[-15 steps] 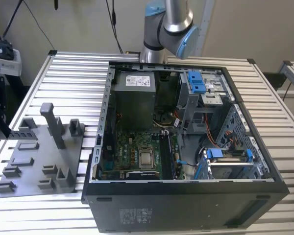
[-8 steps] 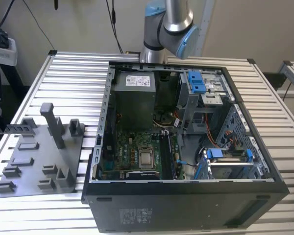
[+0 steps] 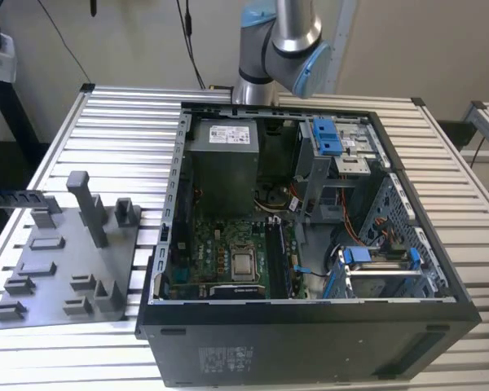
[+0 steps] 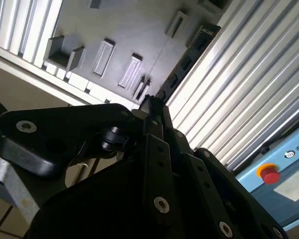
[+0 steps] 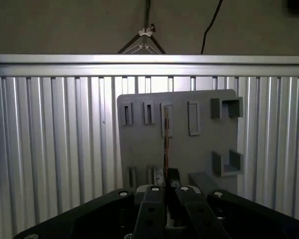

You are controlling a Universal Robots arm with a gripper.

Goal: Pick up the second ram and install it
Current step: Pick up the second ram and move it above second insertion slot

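1. Ram [image 3: 24, 198] looks to be out of its holder. In the exterior view it hangs level over the far end of the plate [image 3: 65, 269], at that view's left, well apart from the case [image 3: 310, 342].
2. Gripper [image 5: 165, 185] is closed down on 1 end of the ram, with no gap that I can see. In both wrist views the stick juts straight out from between the fingers. It is edge-on in the first wrist view, and in the second wrist view its flat side shows.
3. From the first wrist view, the ram's thin edge lines up over 1 of the plate's narrow slots. I cannot tell for sure whether its lower edge touches the plate or hangs just above it. The exterior view suggests it hangs above.
4. So the pick-up half of the job looks done, or as good as done.
5. The install half has not begun. The motherboard [image 3: 212, 236] lies inside the open case, and the long memory slots run just beside the processor [image 3: 244, 262], on the exterior view's right of it. The ram is nowhere near them.
6. I cannot tell from where I stand whether another stick already sits in those slots.
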